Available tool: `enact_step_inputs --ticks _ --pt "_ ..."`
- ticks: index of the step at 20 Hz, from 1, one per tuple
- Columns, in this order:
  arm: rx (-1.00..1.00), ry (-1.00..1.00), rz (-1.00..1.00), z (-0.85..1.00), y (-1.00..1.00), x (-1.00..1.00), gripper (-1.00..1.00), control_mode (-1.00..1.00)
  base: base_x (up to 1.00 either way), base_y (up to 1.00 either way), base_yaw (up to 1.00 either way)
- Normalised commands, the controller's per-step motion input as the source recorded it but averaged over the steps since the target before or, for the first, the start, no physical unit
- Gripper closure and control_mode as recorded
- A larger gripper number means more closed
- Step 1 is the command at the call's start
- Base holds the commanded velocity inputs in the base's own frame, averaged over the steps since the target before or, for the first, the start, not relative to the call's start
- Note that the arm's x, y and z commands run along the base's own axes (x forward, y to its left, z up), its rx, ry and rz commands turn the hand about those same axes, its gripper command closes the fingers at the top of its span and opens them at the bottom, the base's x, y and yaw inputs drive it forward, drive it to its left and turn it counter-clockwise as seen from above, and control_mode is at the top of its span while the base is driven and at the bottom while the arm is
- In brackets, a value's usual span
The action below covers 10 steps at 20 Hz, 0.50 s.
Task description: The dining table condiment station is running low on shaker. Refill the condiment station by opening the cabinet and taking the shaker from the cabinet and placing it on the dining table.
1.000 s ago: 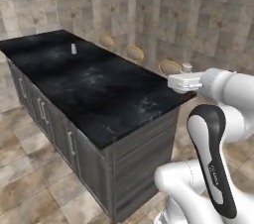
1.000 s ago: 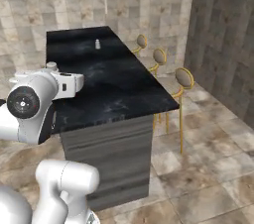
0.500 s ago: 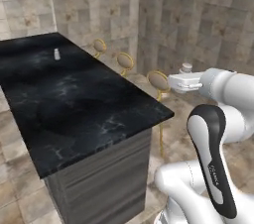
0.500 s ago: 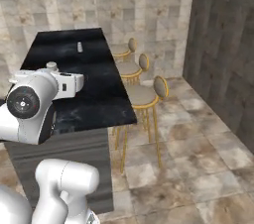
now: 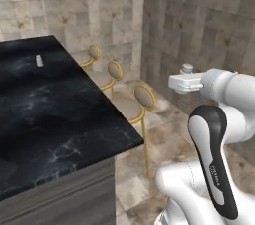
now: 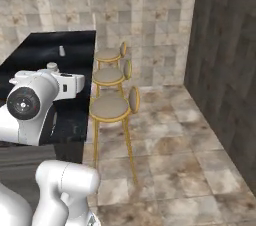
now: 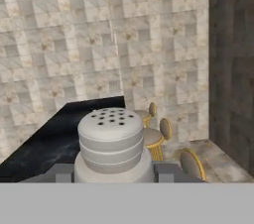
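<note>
Three views, one black-topped table corner

Both base cameras look forward-down from behind the arm, sharing the glossy black marble dining table (image 5: 55,119) and round gold-framed stools (image 6: 111,106); the hand camera faces them level.

Dining table (image 5: 60,119) showing glossy black marble w/ white veins, grey wood-grain base. Shaker (image 7: 113,143) looking pale grey-white, dark holes dotting cap. Stools (image 6: 111,107): gold frames, tan-grey seats. Wall tiles (image 7: 74,34) showing beige-grey mottled stone; floor (image 6: 180,160) showing similar brownish tiles.

three gold-framed stools (image 6: 111,106), tiled wall (image 6: 145,15)
</note>
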Motion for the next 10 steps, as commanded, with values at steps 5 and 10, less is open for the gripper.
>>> enact_step_inputs --ticks 5,10 --pt "0.00 0.00 0.00 0.00 0.00 0.00 1.00 1.00 0.93 -0.96 0.31" --pt "0.00 0.00 0.00 0.00 0.00 0.00 1.00 1.00 0.87 -0.80 0.42"
